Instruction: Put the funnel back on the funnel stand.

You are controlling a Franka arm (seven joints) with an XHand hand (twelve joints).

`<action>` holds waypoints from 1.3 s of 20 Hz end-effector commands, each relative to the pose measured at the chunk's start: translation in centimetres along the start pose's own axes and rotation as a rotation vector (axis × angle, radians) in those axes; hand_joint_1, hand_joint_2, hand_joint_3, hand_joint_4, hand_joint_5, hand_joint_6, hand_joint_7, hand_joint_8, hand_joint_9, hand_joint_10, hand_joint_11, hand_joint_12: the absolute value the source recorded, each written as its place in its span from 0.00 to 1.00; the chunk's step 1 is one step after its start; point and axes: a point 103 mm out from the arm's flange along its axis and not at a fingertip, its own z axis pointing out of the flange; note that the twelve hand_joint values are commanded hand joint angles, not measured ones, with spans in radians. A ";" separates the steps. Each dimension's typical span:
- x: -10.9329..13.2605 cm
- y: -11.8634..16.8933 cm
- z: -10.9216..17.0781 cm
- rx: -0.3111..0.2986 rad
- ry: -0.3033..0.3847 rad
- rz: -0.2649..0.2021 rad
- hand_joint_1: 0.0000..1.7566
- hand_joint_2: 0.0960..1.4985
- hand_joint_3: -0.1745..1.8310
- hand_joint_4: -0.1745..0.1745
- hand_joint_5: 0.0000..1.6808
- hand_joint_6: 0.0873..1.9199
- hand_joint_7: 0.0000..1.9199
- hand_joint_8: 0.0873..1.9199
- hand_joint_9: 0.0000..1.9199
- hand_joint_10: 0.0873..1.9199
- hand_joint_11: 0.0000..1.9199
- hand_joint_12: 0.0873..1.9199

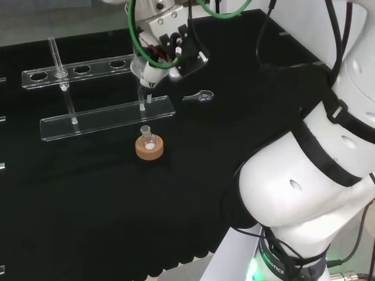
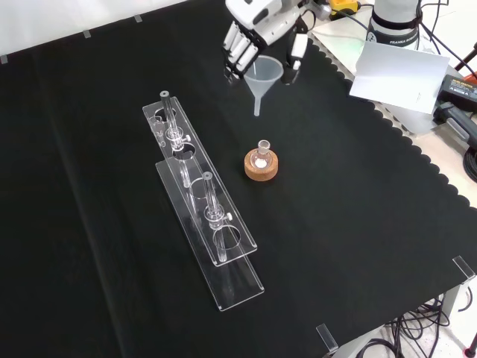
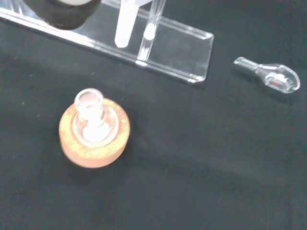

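- One small flask [image 2: 261,153] sits in a cork ring [image 2: 261,165] beside the clear funnel stand [image 2: 205,216]
- Farther back, the hand [image 2: 253,30] pinches the funnel [image 2: 264,78], raised above the cloth

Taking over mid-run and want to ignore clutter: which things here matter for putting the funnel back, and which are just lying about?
For the job:
- hand, fingers curled round the funnel's rim
- funnel, held upright
- funnel stand, clear plastic

Lying about:
- small flask on its cork ring
- small clear scoop on the cloth
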 end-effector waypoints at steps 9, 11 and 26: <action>-6.5 2.9 -5.1 -0.080 0.043 0.014 0.49 0.68 0.00 0.42 0.34 0.21 0.26 0.32 0.46 0.19 0.36 0.63; -7.1 3.9 -5.8 -0.087 0.044 0.016 0.49 0.68 0.00 0.42 0.34 0.21 0.26 0.32 0.46 0.19 0.36 0.63; -10.0 10.9 -6.1 -0.083 0.055 -0.020 0.49 0.68 0.00 0.43 0.34 0.22 0.26 0.32 0.45 0.19 0.36 0.63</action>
